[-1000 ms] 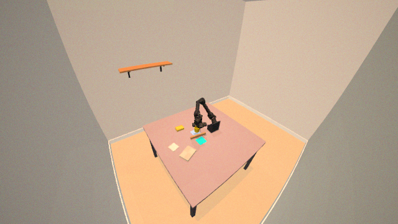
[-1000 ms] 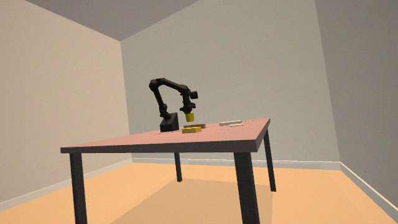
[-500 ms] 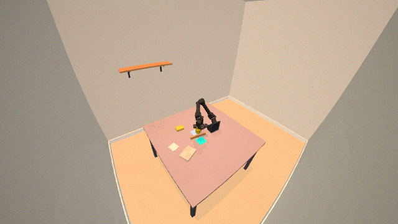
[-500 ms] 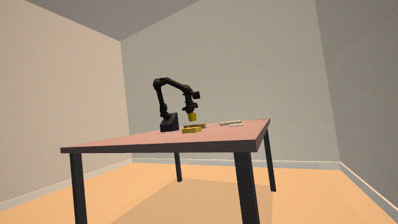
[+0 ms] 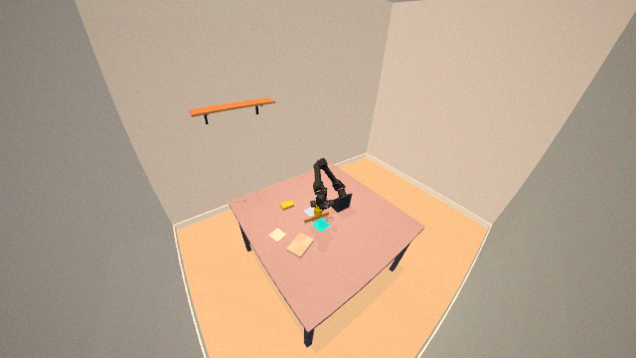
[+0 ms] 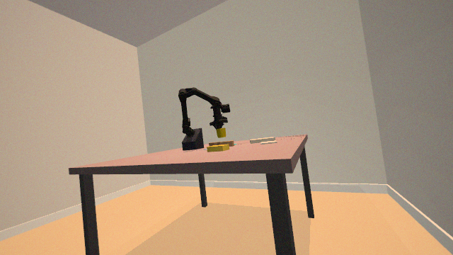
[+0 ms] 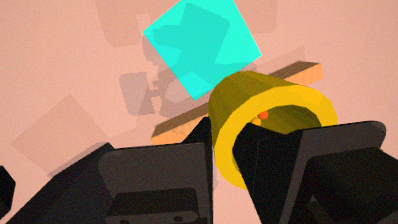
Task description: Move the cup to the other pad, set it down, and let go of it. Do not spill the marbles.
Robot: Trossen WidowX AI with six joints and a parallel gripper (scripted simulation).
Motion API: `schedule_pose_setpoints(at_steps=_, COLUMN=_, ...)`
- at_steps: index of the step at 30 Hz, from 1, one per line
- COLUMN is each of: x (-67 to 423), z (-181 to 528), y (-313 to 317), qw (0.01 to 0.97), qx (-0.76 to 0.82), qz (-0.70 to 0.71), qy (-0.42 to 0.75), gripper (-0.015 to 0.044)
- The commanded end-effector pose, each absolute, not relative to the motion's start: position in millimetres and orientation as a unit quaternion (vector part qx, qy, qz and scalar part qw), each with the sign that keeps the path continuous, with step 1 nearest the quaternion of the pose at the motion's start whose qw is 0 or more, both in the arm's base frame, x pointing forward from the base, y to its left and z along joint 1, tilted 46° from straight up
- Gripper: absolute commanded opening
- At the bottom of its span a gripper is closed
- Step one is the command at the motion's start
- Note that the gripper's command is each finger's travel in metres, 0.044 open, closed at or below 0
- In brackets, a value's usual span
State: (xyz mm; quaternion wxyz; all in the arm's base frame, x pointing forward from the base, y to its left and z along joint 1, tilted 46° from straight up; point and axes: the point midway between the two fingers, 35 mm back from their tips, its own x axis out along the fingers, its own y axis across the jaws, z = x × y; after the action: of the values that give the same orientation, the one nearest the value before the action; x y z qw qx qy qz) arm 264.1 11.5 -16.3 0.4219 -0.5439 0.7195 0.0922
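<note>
My gripper [image 5: 318,205] [image 6: 219,125] [image 7: 216,121] is shut on the wall of the yellow cup [image 5: 318,212] [image 6: 221,133] [image 7: 246,91], one finger outside and one inside the rim. It holds the cup upright, clear above the table. Two marbles, orange [image 7: 263,115] and yellow [image 7: 256,121], lie inside the cup. The cyan pad [image 5: 321,225] [image 7: 202,45] lies on the table just ahead of the cup. A pale pad [image 5: 309,211] lies behind it. An orange bar [image 5: 314,217] [image 6: 221,143] [image 7: 306,73] lies between the two pads, under the cup.
A yellow block [image 5: 286,204] [image 6: 218,148] lies to the left of the pads. Two tan tiles [image 5: 277,235] [image 5: 300,245] lie nearer the table's front left. The arm's black base [image 5: 343,202] [image 6: 192,140] stands right of the pads. An orange shelf [image 5: 232,105] hangs on the wall.
</note>
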Motion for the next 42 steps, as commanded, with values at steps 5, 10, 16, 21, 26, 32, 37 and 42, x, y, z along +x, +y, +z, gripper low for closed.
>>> schedule_pose_setpoints(at_steps=5, x=267, z=-30, y=25, qw=0.422, qx=-0.543, qz=0.093, qy=0.72, gripper=0.0)
schedule_pose_setpoints(at_steps=10, x=268, z=-37, y=32, qw=0.422, qx=-0.543, qz=0.093, qy=0.72, gripper=0.0)
schedule_pose_setpoints(at_steps=16, x=270, z=-45, y=40, qw=0.423, qx=-0.543, qz=0.093, qy=0.72, gripper=0.0)
schedule_pose_setpoints(at_steps=21, x=271, z=-52, y=47, qw=0.423, qx=-0.542, qz=0.093, qy=0.72, gripper=0.0)
schedule_pose_setpoints(at_steps=26, x=272, z=-60, y=55, qw=0.423, qx=-0.542, qz=0.093, qy=0.72, gripper=0.0)
schedule_pose_setpoints(at_steps=32, x=272, z=-64, y=54, qw=0.423, qx=-0.542, qz=0.093, qy=0.72, gripper=0.0)
schedule_pose_setpoints(at_steps=37, x=272, z=-69, y=48, qw=0.423, qx=-0.542, qz=0.093, qy=0.72, gripper=0.0)
schedule_pose_setpoints(at_steps=42, x=272, z=-76, y=42, qw=0.423, qx=-0.542, qz=0.093, qy=0.72, gripper=0.0)
